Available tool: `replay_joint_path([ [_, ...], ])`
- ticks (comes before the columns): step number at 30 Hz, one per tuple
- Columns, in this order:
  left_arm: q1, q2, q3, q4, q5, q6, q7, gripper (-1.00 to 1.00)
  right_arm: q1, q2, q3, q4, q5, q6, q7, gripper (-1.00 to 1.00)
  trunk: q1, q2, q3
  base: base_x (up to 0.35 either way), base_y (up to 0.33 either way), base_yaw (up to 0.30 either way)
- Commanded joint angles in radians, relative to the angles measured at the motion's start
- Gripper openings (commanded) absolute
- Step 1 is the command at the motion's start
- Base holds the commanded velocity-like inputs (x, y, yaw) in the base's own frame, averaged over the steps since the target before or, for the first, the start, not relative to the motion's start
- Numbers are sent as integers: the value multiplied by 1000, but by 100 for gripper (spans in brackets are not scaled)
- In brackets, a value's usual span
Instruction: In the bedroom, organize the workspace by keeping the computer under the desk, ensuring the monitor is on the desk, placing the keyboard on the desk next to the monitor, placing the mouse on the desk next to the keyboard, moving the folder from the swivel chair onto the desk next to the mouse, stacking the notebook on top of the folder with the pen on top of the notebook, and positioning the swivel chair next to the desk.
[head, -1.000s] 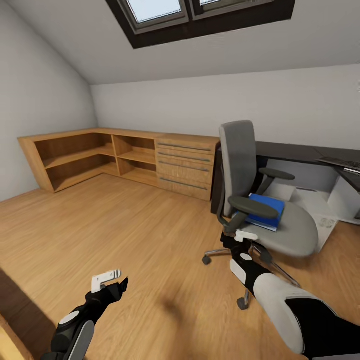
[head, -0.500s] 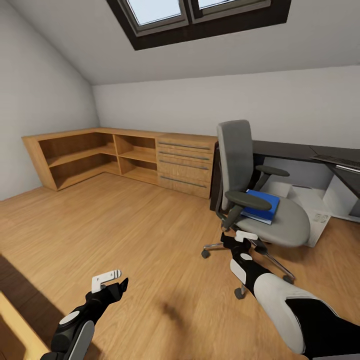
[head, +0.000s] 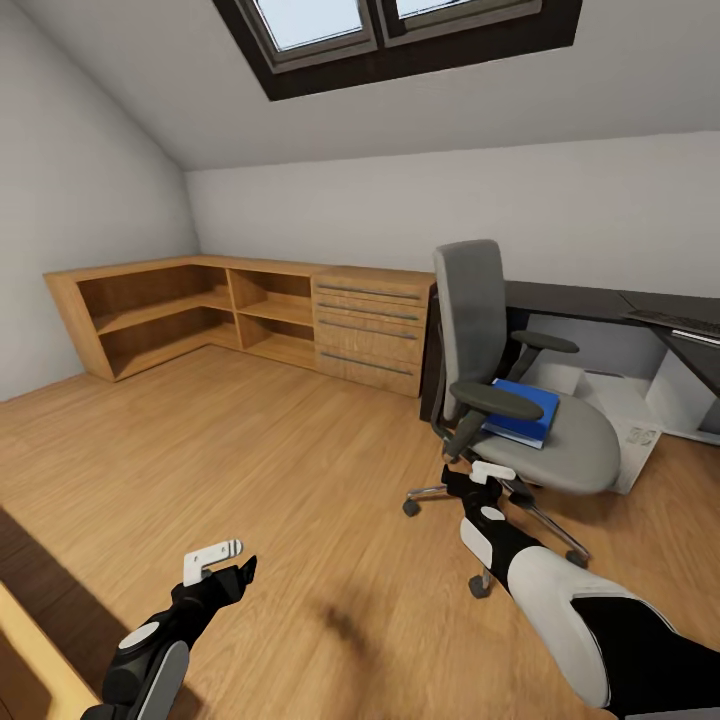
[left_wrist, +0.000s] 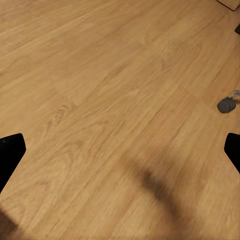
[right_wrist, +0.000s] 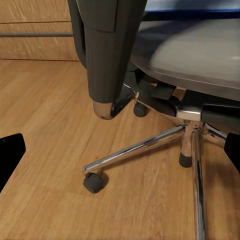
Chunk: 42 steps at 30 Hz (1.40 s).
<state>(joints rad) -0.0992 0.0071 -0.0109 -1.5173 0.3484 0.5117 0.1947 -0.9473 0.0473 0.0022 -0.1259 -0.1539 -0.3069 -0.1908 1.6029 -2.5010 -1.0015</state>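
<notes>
**Robot stops in front of the chair**

The right end effector (head: 484, 473) is wide open and holds nothing. It hangs low, just beside the near armrest (head: 497, 401) of the swivel chair (head: 500, 370). The left end effector (head: 222, 562) is wide open too, with nothing in it, over the bare wood floor (head: 250, 450).

A second ago the whole picture slid a little, so the robot was moving. In the last half second nothing shifts at all. The robot stands still now, close to the chair. I think it is ready to reach for the blue folder (head: 522, 411), which lies flat on the chair seat behind the armrest.

Part of the folder is hidden by the armrest. The surface (head: 590, 300) is cut off at the picture's edge, so only a strip of the keyboard (head: 682, 325) shows on it. A pale box (head: 625, 420) sits on the floor under the surface; it may be the computer, but I cannot tell.
</notes>
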Motion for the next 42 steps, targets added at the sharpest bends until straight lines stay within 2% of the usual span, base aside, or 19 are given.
replay_joint_path([
  [1, 0, 1, -1, -1, 11, 4, 8, 100, -1, 0, 1, 1, -7, -5, -1, 100, 0, 0, -1, 0, 0, 0],
  [8, 0, 1, -1, -1, 12, 5, 8, 100, -1, 0, -1, 1, -6, -14, -1, 100, 0, 0, 1, 0, 0, -102],
  [26, 0, 1, 0, -3, 11, 5, 8, 100, -1, 1, 0, 4, -9, -21, -1, 100, 0, 0, 1, 0, 0, -269],
  [34, 0, 1, 0, -3, 11, 5, 8, 100, -1, 14, 1, 6, -2, -65, -3, 100, 0, 0, 1, 0, 0, -58],
  [42, 0, 1, 0, -2, 11, 5, 8, 100, -1, 17, 1, 4, -1, -75, -4, 100, 0, 0, 1, 0, 0, -5],
])
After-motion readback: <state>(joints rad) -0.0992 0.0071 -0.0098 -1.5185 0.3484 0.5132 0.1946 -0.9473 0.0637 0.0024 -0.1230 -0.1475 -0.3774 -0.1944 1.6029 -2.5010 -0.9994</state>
